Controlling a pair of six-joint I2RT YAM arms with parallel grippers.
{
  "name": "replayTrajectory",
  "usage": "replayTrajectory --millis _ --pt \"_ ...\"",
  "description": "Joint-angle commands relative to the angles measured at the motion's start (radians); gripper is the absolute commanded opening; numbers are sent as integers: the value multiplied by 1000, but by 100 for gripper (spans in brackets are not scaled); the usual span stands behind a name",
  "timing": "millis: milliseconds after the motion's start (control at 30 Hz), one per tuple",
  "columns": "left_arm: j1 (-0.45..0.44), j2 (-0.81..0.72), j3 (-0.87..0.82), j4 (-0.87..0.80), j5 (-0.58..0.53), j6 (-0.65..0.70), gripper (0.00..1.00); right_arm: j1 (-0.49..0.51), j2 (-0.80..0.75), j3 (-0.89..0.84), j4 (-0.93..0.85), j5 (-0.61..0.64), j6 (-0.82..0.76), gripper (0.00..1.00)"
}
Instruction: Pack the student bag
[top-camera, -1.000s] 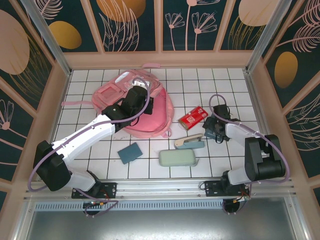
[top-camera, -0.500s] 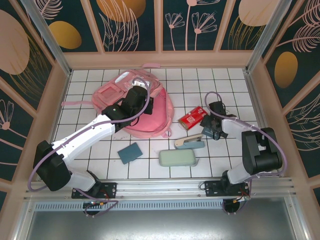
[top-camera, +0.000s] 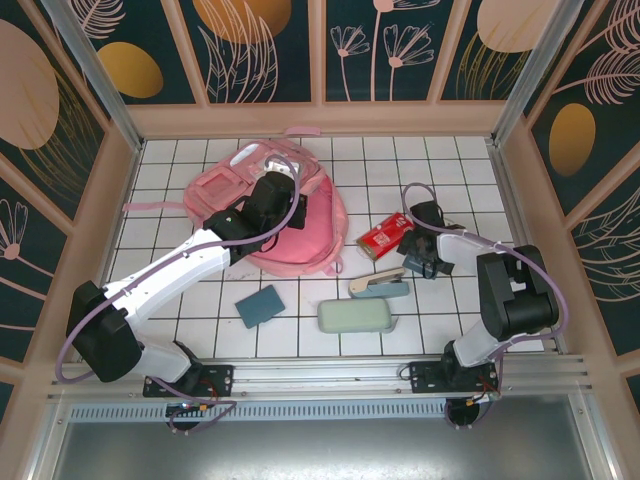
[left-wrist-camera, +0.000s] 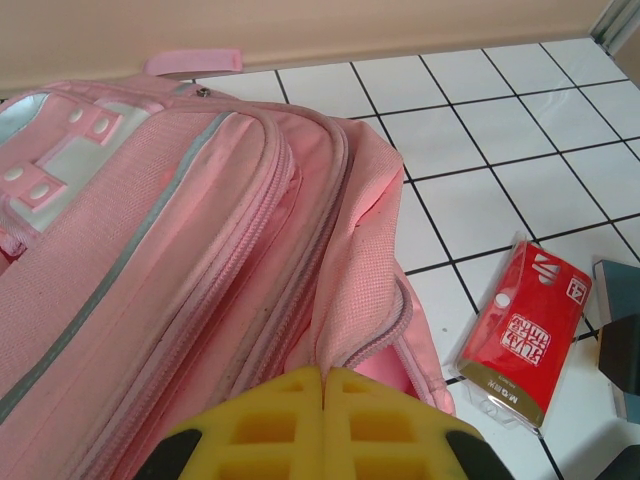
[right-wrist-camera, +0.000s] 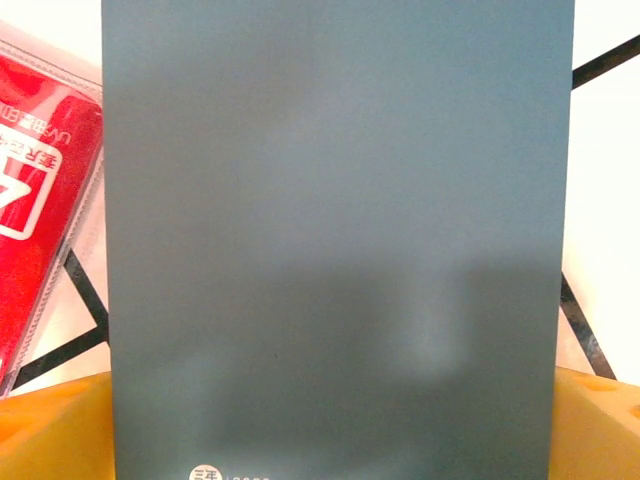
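The pink student bag lies at the back left of the tiled table, seen close up as the student bag in the left wrist view. My left gripper is shut on a fold of its fabric beside an open zipper, and it sits over the bag's top as the left gripper from above. My right gripper is low on the table, right of the bag. Its yellow fingers stand wide apart on either side of a grey-teal book lying flat.
A red packet lies just left of the right gripper, the same red packet near the bag's corner. In front are a beige and teal item, a pale green case and a small teal notebook. Walls enclose the table.
The right gripper has swung left and slightly back, toward the red packet. The left arm and the bag have not moved.
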Motion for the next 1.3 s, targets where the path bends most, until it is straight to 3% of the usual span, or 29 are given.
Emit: replayTrajectory --millis 0,133,400,667,1033,1267 --pt "5 -43 1 55 6 8 0 -14 -9 -42 -28 -48 27 96" --pt "5 -40 1 55 4 8 0 -24 -53 -57 -30 -33 33 87" --pt "12 -41 2 55 -4 5 0 3 -229 -54 -67 43 11 85" --pt "42 -40 16 54 19 -20 0 176 -343 7 -99 127 -19 84" --pt "100 -51 101 39 28 -71 0 519 -236 186 -25 197 -71 84" --pt "104 -21 201 36 17 -80 0 637 -67 296 103 134 -119 84"
